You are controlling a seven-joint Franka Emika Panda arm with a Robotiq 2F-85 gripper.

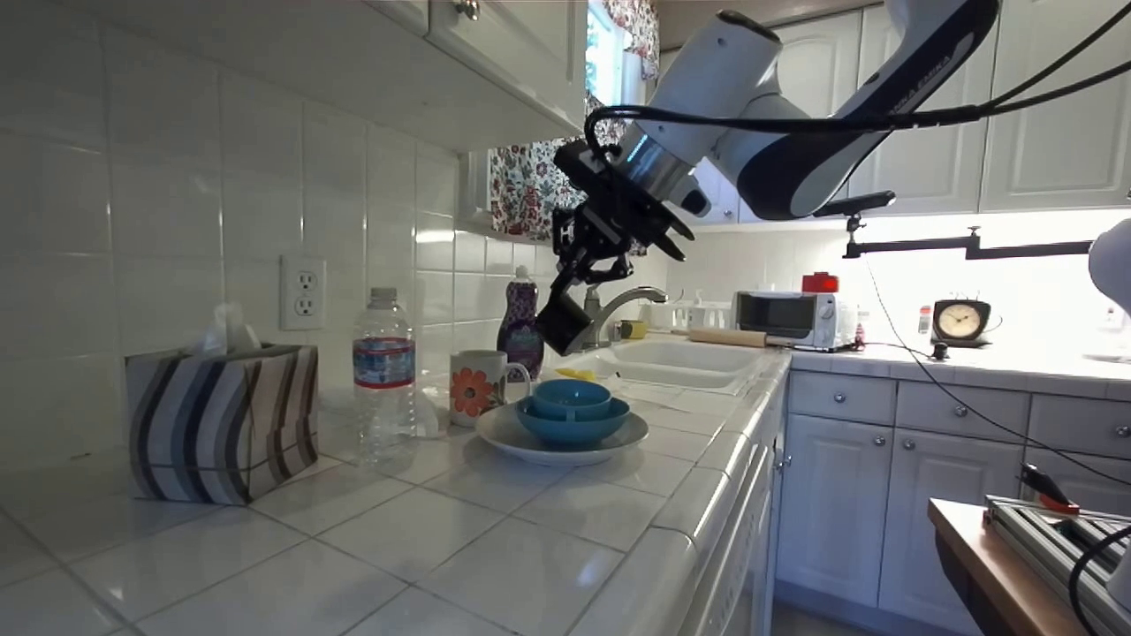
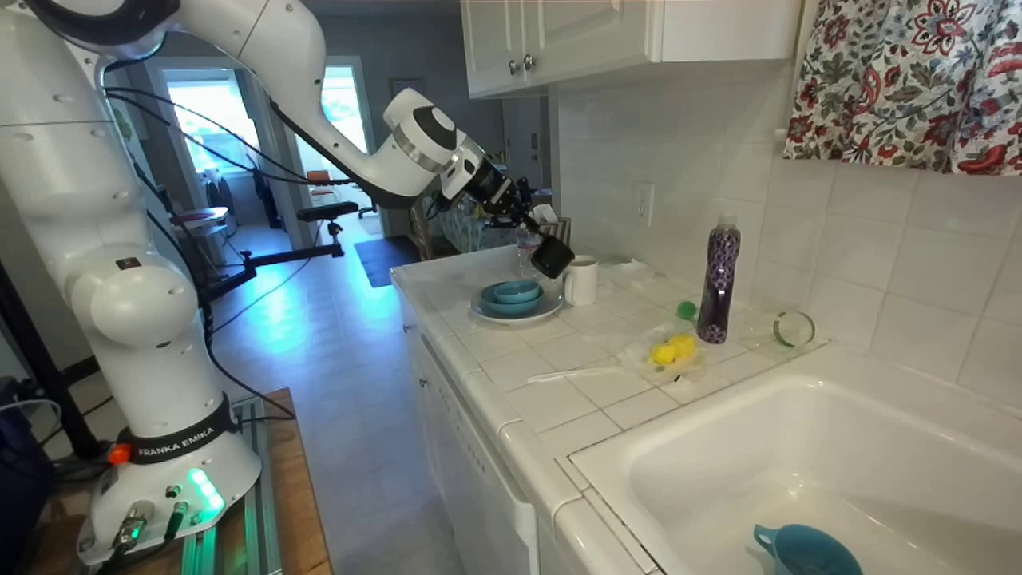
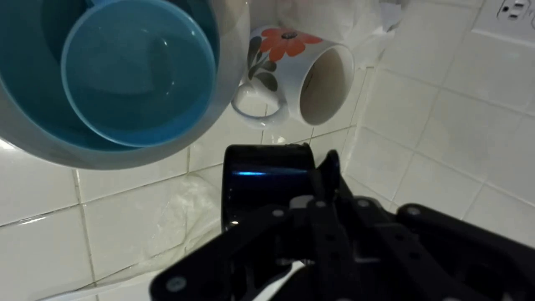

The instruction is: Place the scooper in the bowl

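The dark scooper (image 1: 563,325) hangs tilted in the air in both exterior views (image 2: 552,256). My gripper (image 1: 579,269) is shut on its handle; the wrist view shows the fingers (image 3: 328,184) around it and the glossy cup head (image 3: 267,179) to their left. The teal-blue bowl (image 1: 573,431) stands on a pale plate (image 1: 497,435). A smaller teal vessel (image 1: 571,400) sits inside the bowl. The bowl (image 3: 25,92) is at the upper left of the wrist view, apart from the scooper. The bowl also shows in an exterior view (image 2: 511,308), left of and below the scooper.
A flowered white mug (image 1: 473,389) stands close beside the plate. A water bottle (image 1: 384,389), a striped tissue box (image 1: 221,433) and a purple soap bottle (image 2: 716,283) stand along the wall. A sink (image 2: 639,463) holds a blue cup (image 2: 814,551). A cabinet (image 1: 521,62) hangs overhead.
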